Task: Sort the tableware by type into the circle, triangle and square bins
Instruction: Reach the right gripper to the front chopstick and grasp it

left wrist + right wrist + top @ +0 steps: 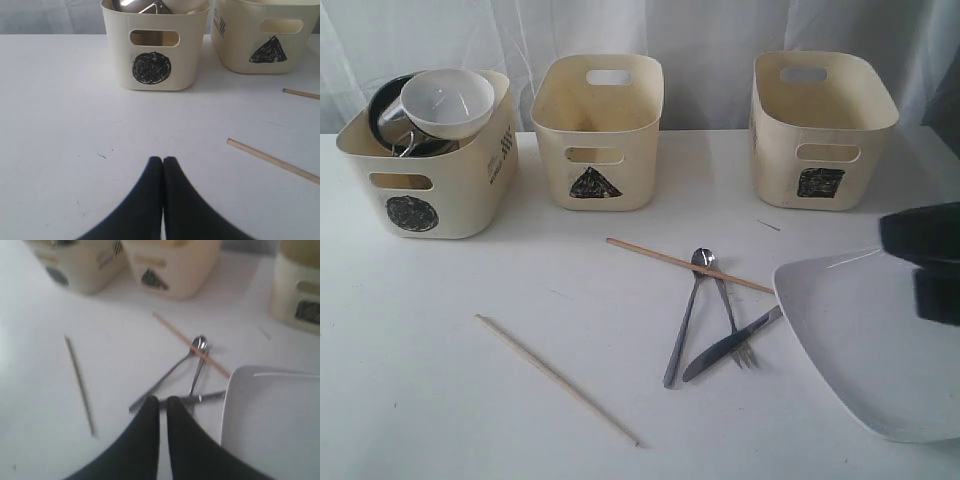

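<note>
Exterior view, from its left edge: the circle bin (470, 200) sits at upper left, already loaded, with the white bowl (445, 100) tilted on top of steel ware. The left tool (163, 161), seen only in the left wrist view, is closed on nothing and hangs well above bare worktop (420, 400) in front of that bin.

One chopstick (555, 378) lies alone at lower left of centre. Behind it, the triangle bin (595, 120) looks empty.

Right of centre the loose cutlery is a tangle. The second chopstick (690, 265) crosses the spoon (685, 320) near its bowl, and the fork (730, 320) and knife (730, 345) cross lower down. The square bin (820, 110) at upper right shows nothing inside, and the plate (860, 340) fills the lower right corner, its rim touching or nearly touching the knife tip and chopstick end.

The right tool (161, 402) hovers above the back part of the plate. It is all but closed, with only a thin slit between its fingers, and grips nothing.

It is probably about to pick up the lone chopstick. It should do well if the tool:
- opens wider before descending;
- moves left past the tangle first;
- pinches across the stick;
- comes down low, since everything lies flat, and stays off the plate rim.
</note>
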`<state>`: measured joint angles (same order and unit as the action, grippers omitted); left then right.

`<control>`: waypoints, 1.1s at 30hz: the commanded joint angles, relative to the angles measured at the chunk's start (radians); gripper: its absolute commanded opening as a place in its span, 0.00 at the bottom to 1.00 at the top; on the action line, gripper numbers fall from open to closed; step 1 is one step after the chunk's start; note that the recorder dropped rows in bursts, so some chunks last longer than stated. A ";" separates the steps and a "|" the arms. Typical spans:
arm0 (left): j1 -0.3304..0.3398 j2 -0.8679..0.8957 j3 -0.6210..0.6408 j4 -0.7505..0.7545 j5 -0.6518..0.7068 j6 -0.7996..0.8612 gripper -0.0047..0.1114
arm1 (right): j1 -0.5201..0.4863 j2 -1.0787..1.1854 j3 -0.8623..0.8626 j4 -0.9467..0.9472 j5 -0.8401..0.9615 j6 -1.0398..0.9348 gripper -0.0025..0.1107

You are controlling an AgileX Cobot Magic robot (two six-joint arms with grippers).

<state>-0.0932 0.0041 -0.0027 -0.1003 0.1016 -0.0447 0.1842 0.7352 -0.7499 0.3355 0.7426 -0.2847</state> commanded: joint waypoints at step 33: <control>0.001 -0.004 0.003 -0.002 -0.002 -0.002 0.04 | 0.573 1.462 -1.015 -0.235 0.254 -0.026 0.45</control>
<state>-0.0932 0.0041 -0.0027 -0.1003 0.1016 -0.0447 0.7586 2.1694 -1.7376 0.1038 0.9812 -0.3149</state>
